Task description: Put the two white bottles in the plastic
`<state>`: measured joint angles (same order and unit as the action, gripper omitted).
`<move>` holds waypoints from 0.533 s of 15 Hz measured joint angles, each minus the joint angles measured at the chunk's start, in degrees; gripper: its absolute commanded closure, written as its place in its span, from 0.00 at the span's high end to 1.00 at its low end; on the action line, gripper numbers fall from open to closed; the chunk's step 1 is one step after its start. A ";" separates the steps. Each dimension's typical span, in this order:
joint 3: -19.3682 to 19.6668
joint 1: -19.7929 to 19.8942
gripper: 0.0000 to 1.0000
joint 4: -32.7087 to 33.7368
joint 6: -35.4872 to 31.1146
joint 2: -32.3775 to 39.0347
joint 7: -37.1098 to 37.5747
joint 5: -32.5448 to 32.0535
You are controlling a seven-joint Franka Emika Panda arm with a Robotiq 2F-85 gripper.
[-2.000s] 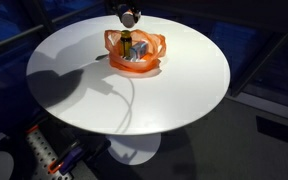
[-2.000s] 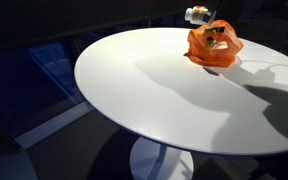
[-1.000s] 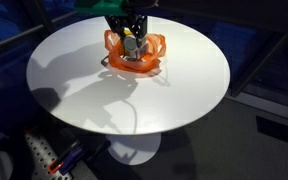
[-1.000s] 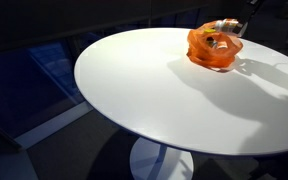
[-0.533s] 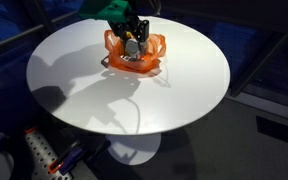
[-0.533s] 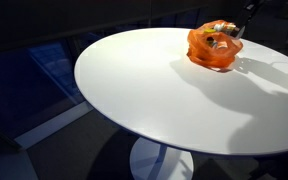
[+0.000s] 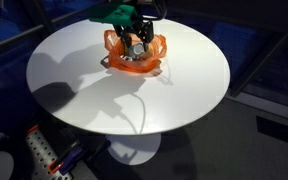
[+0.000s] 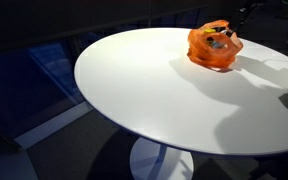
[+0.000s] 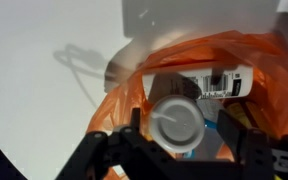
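Orange bag (image 7: 134, 68) seen on white table (image 7: 84, 85), white bottle (image 9: 179, 122) set between the jaws in the bag's mouth, jaws opening to release it, second bottle (image 9: 212, 82) laid inside the bag.

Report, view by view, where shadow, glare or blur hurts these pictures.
Wrist view: the bottle cap is soft, too near the lens, and the table washes out to white. In both exterior views the room is dark, hard light throws heavy shadows across the table, and the orange bag is small but readable.
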<state>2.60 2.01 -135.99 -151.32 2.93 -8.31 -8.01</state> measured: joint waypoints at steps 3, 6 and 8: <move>-0.15 -0.08 1.00 0.44 -0.90 -0.04 -0.04 0.00; -0.43 -0.19 1.00 0.62 -2.41 -0.16 -0.15 0.00; -0.63 -0.31 1.00 0.64 -2.67 -0.34 -0.21 0.06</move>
<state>1.97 1.69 -135.35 -153.99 2.59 -8.51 -7.95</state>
